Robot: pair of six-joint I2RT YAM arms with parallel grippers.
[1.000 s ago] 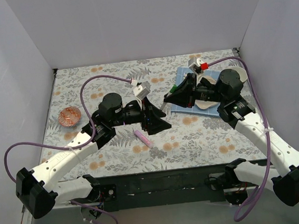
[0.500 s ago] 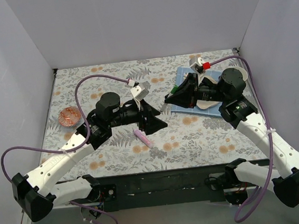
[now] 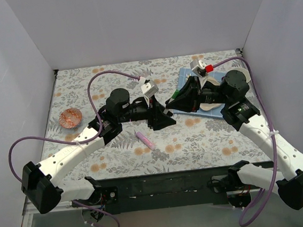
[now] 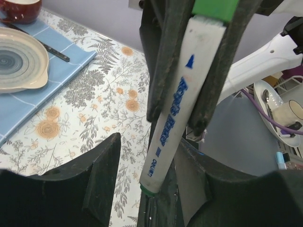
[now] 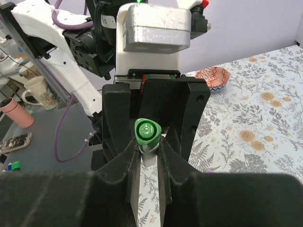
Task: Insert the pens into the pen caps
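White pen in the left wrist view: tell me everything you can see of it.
The white pen is a slim, plastic-looking barrel with blue print, tilted steeply. A wider green piece sits on its upper end, cut by the frame. The lower end has a small green tip. The right gripper clamps the barrel between its dark fingers. The lower tip lies between the fingers of the left gripper; contact there cannot be told.

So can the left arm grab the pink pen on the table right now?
Probably not: the left gripper is closing on the white marker, though the pink pen lies uncovered close by.
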